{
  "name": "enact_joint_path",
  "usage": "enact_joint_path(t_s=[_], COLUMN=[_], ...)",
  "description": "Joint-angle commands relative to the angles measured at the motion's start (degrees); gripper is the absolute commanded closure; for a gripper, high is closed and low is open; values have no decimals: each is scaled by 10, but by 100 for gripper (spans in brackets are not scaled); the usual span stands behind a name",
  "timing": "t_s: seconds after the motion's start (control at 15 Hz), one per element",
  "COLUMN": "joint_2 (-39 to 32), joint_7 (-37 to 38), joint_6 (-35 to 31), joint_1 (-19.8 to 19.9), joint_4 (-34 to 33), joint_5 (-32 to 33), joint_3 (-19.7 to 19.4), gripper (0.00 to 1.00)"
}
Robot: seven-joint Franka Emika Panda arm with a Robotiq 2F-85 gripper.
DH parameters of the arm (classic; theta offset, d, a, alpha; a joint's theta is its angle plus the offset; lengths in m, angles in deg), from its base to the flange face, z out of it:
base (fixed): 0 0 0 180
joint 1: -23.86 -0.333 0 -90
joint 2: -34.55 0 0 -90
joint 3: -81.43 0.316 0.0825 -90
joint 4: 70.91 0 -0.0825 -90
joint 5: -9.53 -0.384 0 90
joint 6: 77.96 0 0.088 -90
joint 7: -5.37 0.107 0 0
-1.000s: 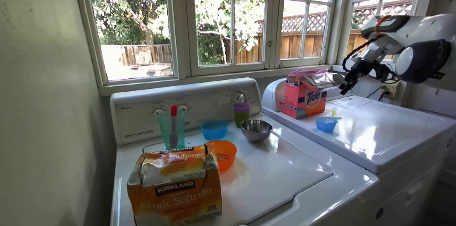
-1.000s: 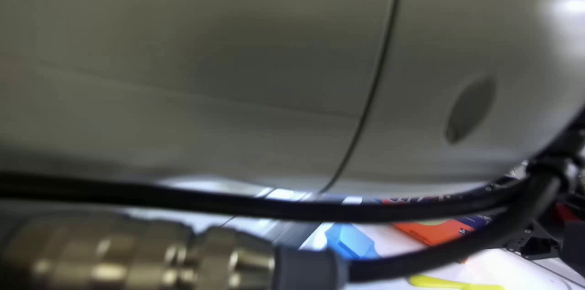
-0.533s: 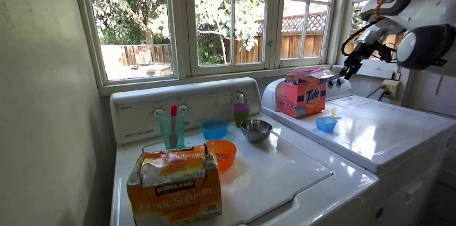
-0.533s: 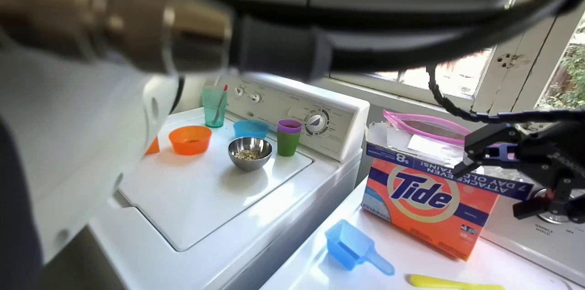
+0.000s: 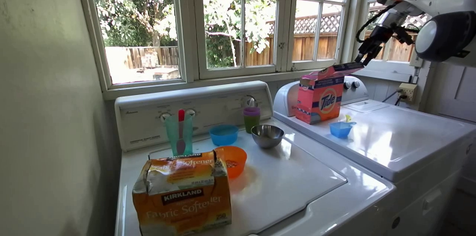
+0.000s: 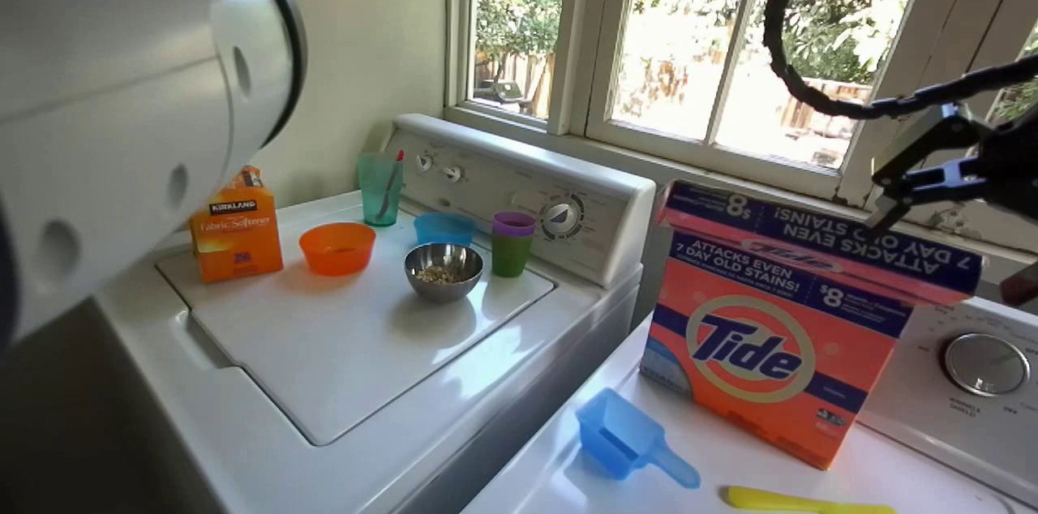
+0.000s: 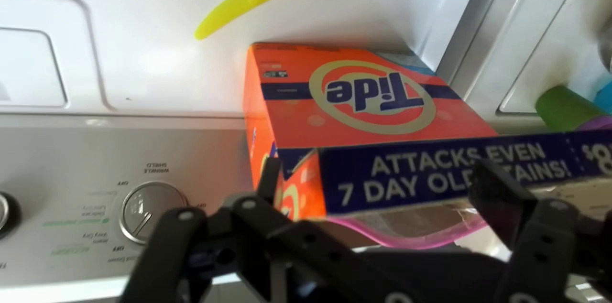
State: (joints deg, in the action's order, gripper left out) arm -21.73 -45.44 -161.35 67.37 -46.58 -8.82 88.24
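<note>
The orange Tide box (image 5: 319,100) stands on the white appliance top under my gripper (image 5: 362,61). Its lid (image 5: 346,67), with a blue lettered strip, is tilted up at an angle; the box is partly open. In an exterior view, the lid strip (image 6: 835,232) stands above the box front, with one finger at its edge. In the wrist view, my gripper (image 7: 377,171) has its fingers wide apart, one by the left end of the lid, one over the strip (image 7: 411,178). Contact is unclear. A pink-edged clear bag (image 7: 401,240) shows behind the strip.
A blue scoop (image 6: 620,437) and a yellow knife (image 6: 795,500) lie before the box. On the neighbouring appliance stand a metal bowl (image 6: 442,283), an orange bowl (image 6: 336,246), green and purple cups (image 6: 512,250), a teal cup (image 6: 379,190) and a Kirkland box (image 5: 186,198). Windows are behind.
My arm and gripper have risen. The box lid has swung up from hanging forward over the box front, and its outer face now shows. The scoop and bowls stay put.
</note>
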Motion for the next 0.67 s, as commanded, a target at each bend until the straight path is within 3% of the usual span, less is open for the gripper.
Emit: enact_joint_path(t_s=[0.0,0.2,0.53,0.6], joint_2=[22,37,55,55], joint_7=[-4,-74,-187,-143], joint_6=[-45,-78,-65,-71], joint_1=[-7,-4,3,-6], joint_4=[-1,-4,-5,-5], joint_5=[12,-8,-46,-31], joint_3=[1,28,74,54], gripper=[0,0,0,0])
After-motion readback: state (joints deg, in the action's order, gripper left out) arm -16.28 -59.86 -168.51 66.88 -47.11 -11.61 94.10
